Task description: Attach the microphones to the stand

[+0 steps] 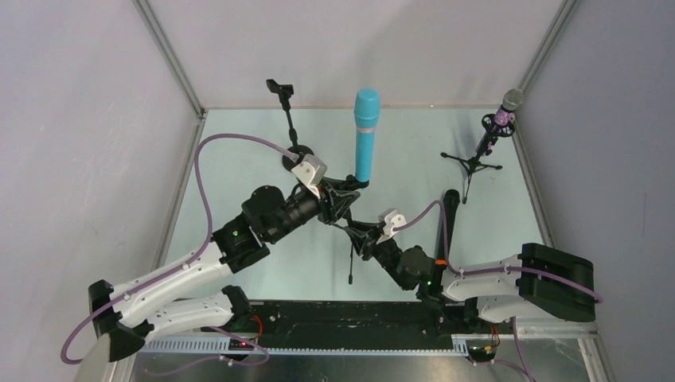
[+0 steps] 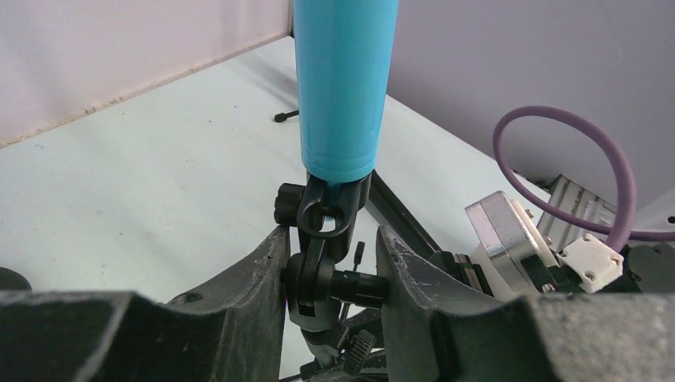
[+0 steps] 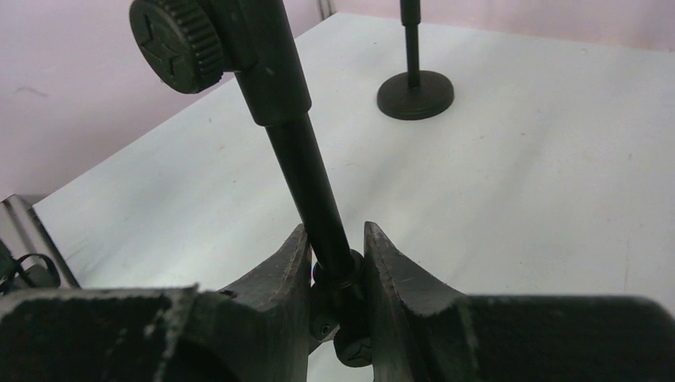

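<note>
The turquoise microphone (image 1: 366, 135) (image 2: 346, 87) stands upright in the black clip (image 2: 322, 219) of a small stand (image 1: 350, 231). My left gripper (image 1: 338, 199) (image 2: 330, 286) is shut on that stand's swivel joint just below the clip. Lower down, my right gripper (image 1: 364, 239) (image 3: 338, 267) is shut on the same stand's thin pole (image 3: 306, 175), under a ribbed knob (image 3: 175, 52). The purple microphone (image 1: 501, 118) sits on a tripod stand (image 1: 475, 163) at the back right. The black microphone with an orange end (image 1: 448, 227) lies on the table by my right arm.
A black stand with a round base (image 1: 301, 151) (image 3: 414, 94) and an empty clip (image 1: 280, 87) stands at the back, left of centre. Grey walls close in the pale table (image 1: 239, 159) on three sides. Purple cables (image 1: 239, 142) loop over both arms.
</note>
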Motion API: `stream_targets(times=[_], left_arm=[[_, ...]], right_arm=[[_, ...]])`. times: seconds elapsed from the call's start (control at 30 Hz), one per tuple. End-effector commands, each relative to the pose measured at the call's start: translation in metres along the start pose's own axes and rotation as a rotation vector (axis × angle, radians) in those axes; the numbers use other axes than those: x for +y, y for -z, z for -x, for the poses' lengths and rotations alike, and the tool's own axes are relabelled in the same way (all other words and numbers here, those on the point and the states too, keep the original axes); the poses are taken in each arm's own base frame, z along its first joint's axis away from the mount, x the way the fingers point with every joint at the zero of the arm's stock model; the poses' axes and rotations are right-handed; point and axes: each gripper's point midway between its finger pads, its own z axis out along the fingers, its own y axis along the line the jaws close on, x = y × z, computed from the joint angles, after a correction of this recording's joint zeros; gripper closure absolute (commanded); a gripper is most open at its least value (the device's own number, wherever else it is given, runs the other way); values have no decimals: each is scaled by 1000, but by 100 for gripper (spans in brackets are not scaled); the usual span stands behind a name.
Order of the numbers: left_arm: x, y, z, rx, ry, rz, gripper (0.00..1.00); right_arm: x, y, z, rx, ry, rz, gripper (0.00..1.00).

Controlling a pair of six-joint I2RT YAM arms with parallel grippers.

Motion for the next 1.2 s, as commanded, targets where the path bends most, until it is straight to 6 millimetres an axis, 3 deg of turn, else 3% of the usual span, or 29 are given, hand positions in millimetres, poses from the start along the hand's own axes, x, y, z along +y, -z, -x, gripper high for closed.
stream_targets(times=[0.0, 0.13, 0.27, 0.37, 0.4, 0.53, 0.63, 0.77, 0.87, 1.03, 1.17], left_arm=[[14, 16, 117, -350, -40, 120, 100], [-5, 21, 120, -348, -108, 10, 100], [-45, 33, 123, -334, -225, -217, 100], [-78, 44, 108, -255, -319, -432, 100], [-83, 47, 111, -256, -346, -465, 100], [-102, 62, 102, -187, -386, -604, 100], [-97, 66, 111, -187, -361, -563, 100], [-81, 71, 138, -254, -308, -427, 100], [-60, 71, 157, -313, -261, -283, 100], [-27, 72, 173, -391, -204, -87, 100], [-29, 71, 176, -408, -213, -95, 100]], right_arm=[[-32, 1, 1, -27, -5, -185, 100], [-23, 0, -1, -15, 12, -124, 100], [-9, 4, -8, 8, 30, 23, 100], [-2, 8, -8, 19, 11, 146, 100], [5, 11, -11, 35, -7, 205, 100], [0, 13, -13, 53, -43, 243, 100], [-9, 13, -15, 60, -48, 202, 100], [-20, 11, -18, 65, -57, 128, 100], [-26, 11, -20, 62, -47, 80, 100], [-26, 11, -24, 50, 9, 31, 100], [-24, 12, -28, 54, 22, 33, 100]])
